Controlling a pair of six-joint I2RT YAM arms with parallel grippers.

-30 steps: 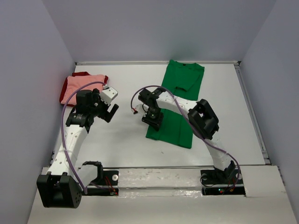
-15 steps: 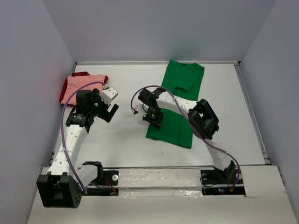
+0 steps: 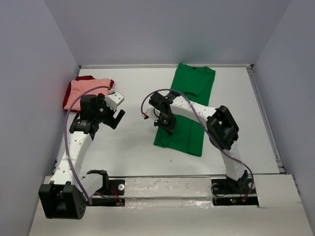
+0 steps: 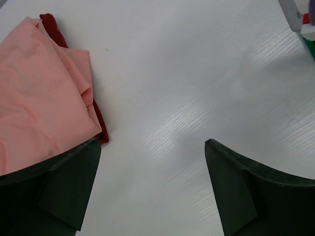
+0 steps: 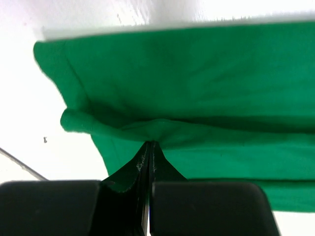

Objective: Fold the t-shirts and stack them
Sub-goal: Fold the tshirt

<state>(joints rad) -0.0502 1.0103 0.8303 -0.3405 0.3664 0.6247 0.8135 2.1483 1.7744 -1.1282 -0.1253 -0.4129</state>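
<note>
The bright green t-shirt (image 3: 189, 103) lies stretched from the back of the table toward the middle, folded lengthwise. My right gripper (image 3: 167, 125) is shut on its left edge near the lower end; in the right wrist view the closed tips (image 5: 149, 146) pinch a raised fold of green t-shirt (image 5: 197, 88). The salmon pink t-shirt (image 3: 86, 90) lies folded at the far left on top of the dark red t-shirt (image 3: 84, 78), which peeks out at its edges. My left gripper (image 3: 117, 118) hovers open to the right of that pile, nothing between its fingers (image 4: 64, 187).
The white table (image 3: 133, 142) is walled by grey panels on the left, back and right. A raised rim (image 3: 266, 118) runs along the right side. The right arm's cable loops over the green shirt.
My right gripper closed on the green shirt's edge and shifted slightly right and up, lifting the cloth. The left arm has not moved.
</note>
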